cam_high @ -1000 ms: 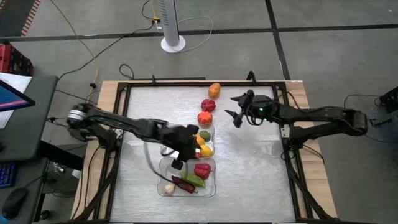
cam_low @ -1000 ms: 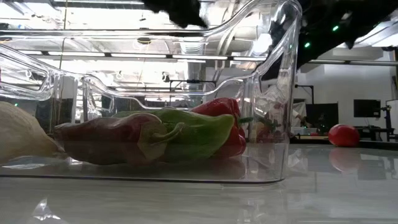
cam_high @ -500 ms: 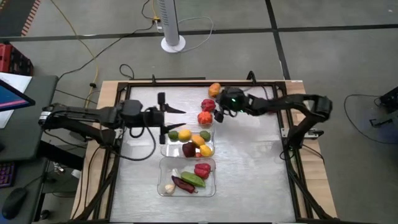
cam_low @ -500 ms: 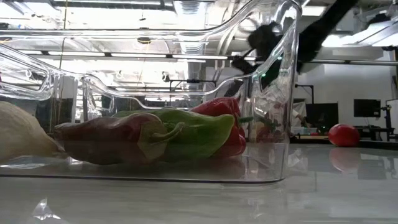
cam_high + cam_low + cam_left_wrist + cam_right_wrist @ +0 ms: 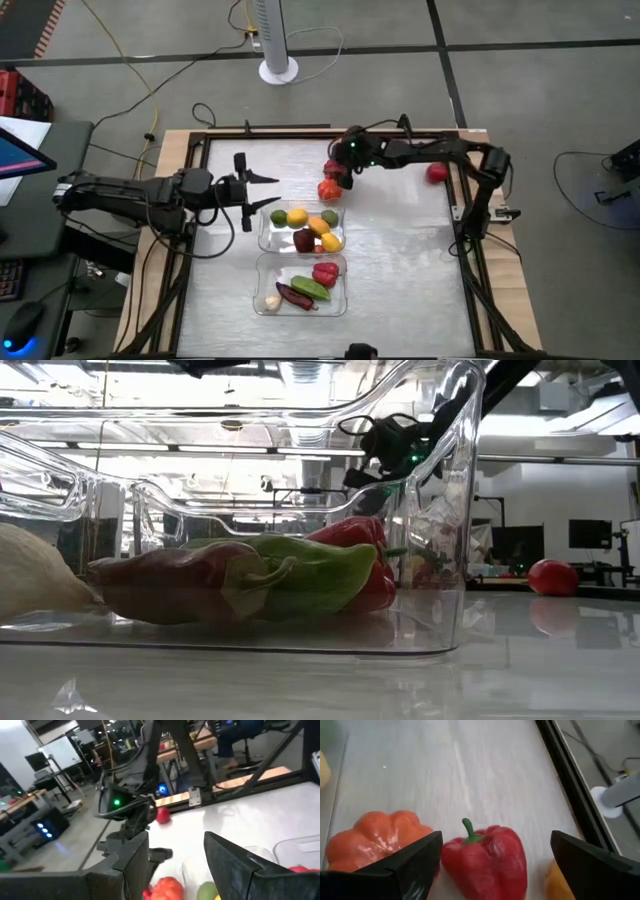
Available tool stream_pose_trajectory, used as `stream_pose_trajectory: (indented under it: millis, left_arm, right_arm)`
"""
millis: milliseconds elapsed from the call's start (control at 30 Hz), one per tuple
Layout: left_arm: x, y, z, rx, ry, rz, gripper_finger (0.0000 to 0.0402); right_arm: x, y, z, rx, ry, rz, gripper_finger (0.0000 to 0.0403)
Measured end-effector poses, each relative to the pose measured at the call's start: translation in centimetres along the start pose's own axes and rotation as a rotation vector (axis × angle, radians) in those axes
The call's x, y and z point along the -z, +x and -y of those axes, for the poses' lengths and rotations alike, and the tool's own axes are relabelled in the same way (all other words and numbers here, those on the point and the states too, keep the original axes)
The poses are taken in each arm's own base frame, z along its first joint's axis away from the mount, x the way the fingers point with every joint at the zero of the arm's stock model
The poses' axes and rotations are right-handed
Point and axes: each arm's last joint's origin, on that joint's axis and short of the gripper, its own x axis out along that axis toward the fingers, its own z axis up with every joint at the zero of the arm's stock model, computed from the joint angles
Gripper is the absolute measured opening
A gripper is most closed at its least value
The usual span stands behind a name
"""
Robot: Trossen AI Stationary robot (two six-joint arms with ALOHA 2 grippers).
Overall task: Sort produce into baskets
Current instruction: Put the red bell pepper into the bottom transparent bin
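Note:
My right gripper (image 5: 336,172) is open and points down at a red bell pepper (image 5: 487,860) that lies on the table; its fingers stand on either side of the pepper, apart from it. An orange pumpkin-shaped piece (image 5: 372,842) lies beside the pepper, and another orange piece (image 5: 554,880) lies on its other side. My left gripper (image 5: 278,190) is open and empty, left of the far clear tub (image 5: 266,240). That tub holds several pieces: yellow, green, orange and dark red. The near tub (image 5: 262,270) holds a garlic bulb (image 5: 30,585) and dark red, green and red peppers.
A red tomato (image 5: 437,173) lies alone on the table near the right edge; it also shows in the low view (image 5: 552,576). A black frame (image 5: 470,250) borders the table. Bare table (image 5: 400,270) lies right of the tubs.
My left gripper has drawn back from over the tubs toward the table's far edge and a little toward the left edge. My right gripper has gone toward the table's left edge and now stands over the red bell pepper.

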Motion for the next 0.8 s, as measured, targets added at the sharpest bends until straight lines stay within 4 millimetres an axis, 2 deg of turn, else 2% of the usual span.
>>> stream_pose_trajectory:
  millis: [167,333,467,633,800]
  left_arm:
    - [0.2,-0.7,-0.1,0.012,-0.044,-0.028,0.0178]
    - [0.2,-0.7,0.0,0.031,-0.084,-0.024,0.0178]
    - [0.3,-0.7,0.1,0.047,-0.104,-0.029,0.0178]
    - [0.2,-0.7,0.2,0.049,-0.100,-0.029,0.0178]
    - [0.3,-0.7,0.2,0.048,-0.094,-0.029,0.0178]
  right_arm:
    - [1.1,0.8,0.5,-0.065,0.023,0.018,0.0392]
    - [2.8,3.0,0.1,-0.095,0.025,-0.031,0.0382]
    - [3.6,4.0,-0.2,-0.103,0.024,-0.067,0.0376]
    - [3.7,3.9,-0.2,-0.078,0.023,-0.082,0.0358]
    - [2.7,2.0,-0.1,-0.006,-0.014,-0.117,0.0339]
